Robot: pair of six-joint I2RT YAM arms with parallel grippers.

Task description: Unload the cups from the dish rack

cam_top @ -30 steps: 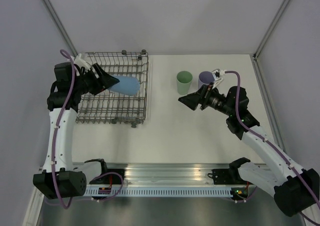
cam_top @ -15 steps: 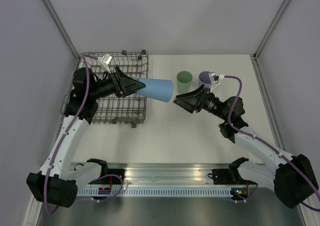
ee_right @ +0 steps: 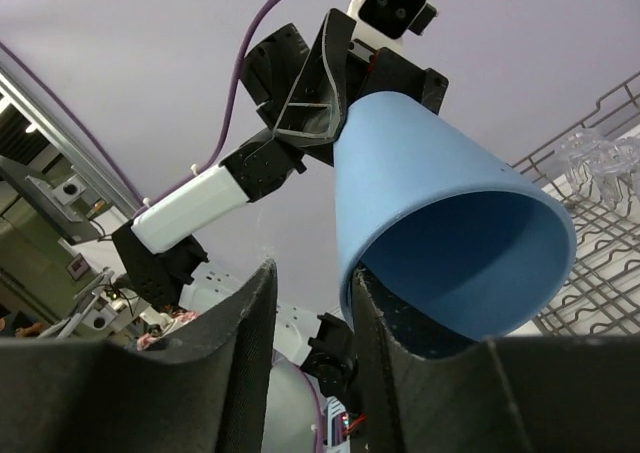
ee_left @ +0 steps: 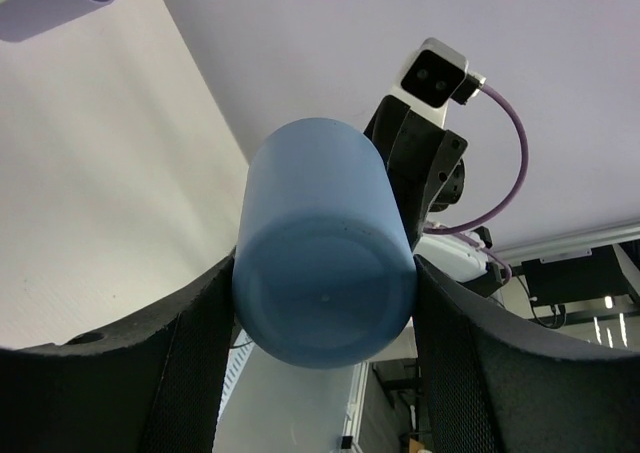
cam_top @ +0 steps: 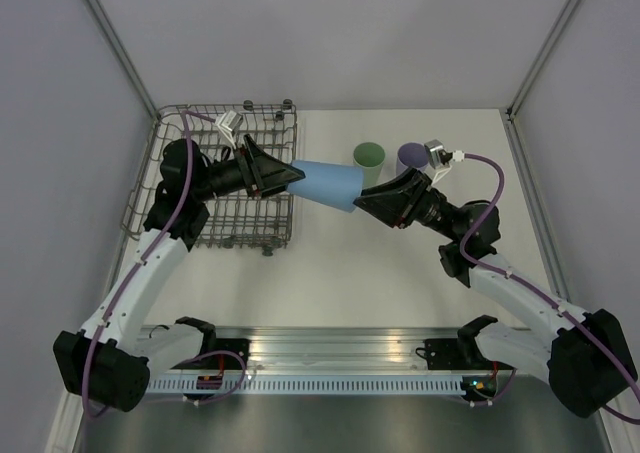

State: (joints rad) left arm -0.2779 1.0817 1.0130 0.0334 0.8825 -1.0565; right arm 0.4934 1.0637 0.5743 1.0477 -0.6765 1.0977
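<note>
Two cups, the green cup [cam_top: 368, 156] and the lavender cup [cam_top: 410, 156], stand upright on the surface [cam_top: 380, 293] to the right of the dish rack [cam_top: 270, 225]. The blue cup [cam_top: 325, 184] is out of the rack and in the air, lying on its side just past the rack's right edge, with its mouth toward the right arm. At least one clear cup [ee_right: 598, 163] shows in the rack behind it.

The step in hand looks like a handover from arm to arm. The left pincer [cam_top: 285, 178] is pinching the blue cup at its closed bottom end, one finger on either side. The right pincer [cam_top: 372, 195] is at the mouth, its fingers apart and straddling the rim. One seems to sit inside the mouth and one outside, and the right wrist view shows a gap between the outer finger and the wall. I judge that it has no grip yet.

The next move calls for the right fingers to close on the rim wall before the left ones let go. Then the cup must be turned upright and set beside the other two.

The left arm rises beside the rack, bends at the elbow and points its forearm level across the wires. The right arm stretches out from its base, its wrist aimed leftward at the cup.
</note>
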